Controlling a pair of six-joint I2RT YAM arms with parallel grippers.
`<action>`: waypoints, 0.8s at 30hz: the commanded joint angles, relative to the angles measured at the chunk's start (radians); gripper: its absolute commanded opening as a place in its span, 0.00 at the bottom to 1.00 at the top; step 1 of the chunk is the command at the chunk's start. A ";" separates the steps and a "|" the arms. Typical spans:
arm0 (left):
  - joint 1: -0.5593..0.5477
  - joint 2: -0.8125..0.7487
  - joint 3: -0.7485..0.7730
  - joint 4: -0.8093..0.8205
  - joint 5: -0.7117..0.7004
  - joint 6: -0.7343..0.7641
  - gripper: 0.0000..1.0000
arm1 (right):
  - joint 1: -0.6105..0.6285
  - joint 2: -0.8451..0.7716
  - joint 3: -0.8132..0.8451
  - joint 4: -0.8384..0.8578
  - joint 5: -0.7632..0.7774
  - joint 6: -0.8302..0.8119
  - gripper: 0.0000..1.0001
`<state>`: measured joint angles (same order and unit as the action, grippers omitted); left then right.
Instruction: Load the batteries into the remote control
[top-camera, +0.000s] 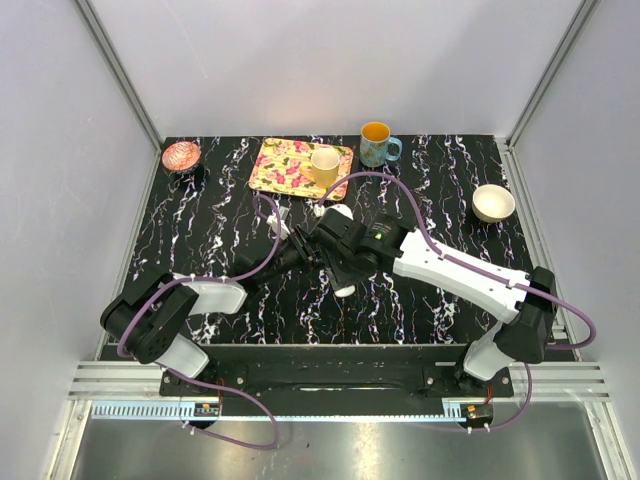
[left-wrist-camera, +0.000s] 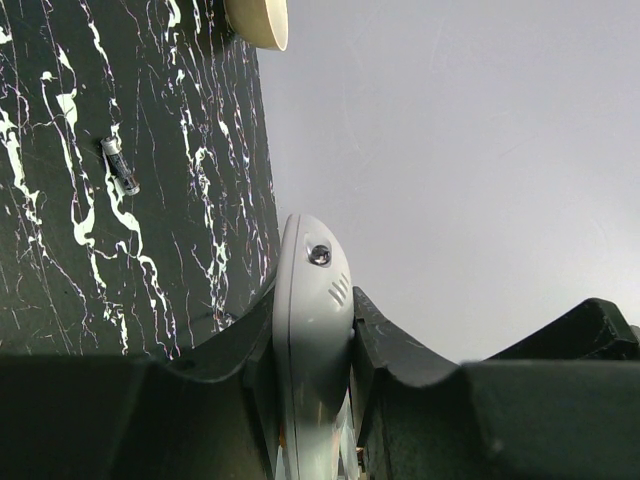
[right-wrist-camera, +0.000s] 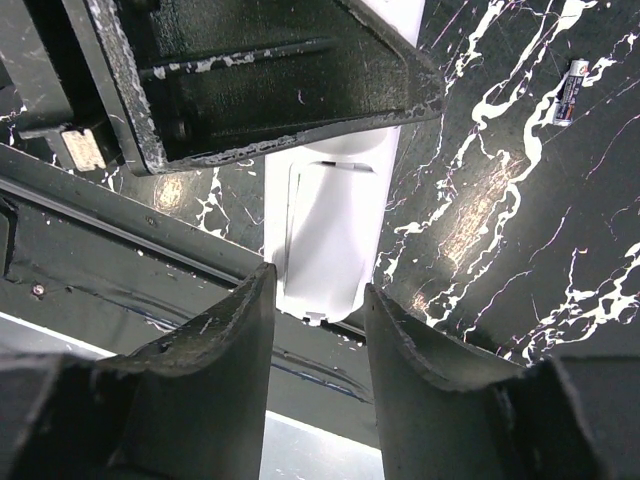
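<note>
Marble (left-wrist-camera: 60, 250); remote (left-wrist-camera: 312, 350) (clamped) in left tool (left-wrist-camera: 311, 300).

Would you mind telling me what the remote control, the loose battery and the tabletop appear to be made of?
The remote control looks like glossy white moulded plastic, showing soft highlights. The battery seems metal-cased, with a shiny end and a dark label. The tabletop resembles polished black marble with white veins, possibly a printed laminate.

Floral tray (top-camera: 285, 168) and blue mug (top-camera: 376, 148) crowd the far side; table (top-camera: 200, 240) open left.
</note>
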<state>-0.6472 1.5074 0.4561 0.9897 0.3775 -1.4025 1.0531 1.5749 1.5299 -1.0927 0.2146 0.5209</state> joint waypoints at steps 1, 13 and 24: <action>-0.003 -0.029 0.018 0.102 -0.011 -0.015 0.00 | 0.007 0.004 -0.002 0.019 -0.014 -0.009 0.47; -0.003 -0.029 0.007 0.145 -0.009 -0.035 0.00 | 0.007 0.000 -0.001 0.005 -0.027 -0.016 0.31; -0.003 -0.019 0.007 0.118 -0.012 -0.018 0.00 | 0.007 0.002 0.030 -0.007 -0.015 -0.018 0.50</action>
<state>-0.6472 1.5074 0.4553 1.0077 0.3775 -1.4128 1.0531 1.5761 1.5242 -1.0969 0.1970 0.5110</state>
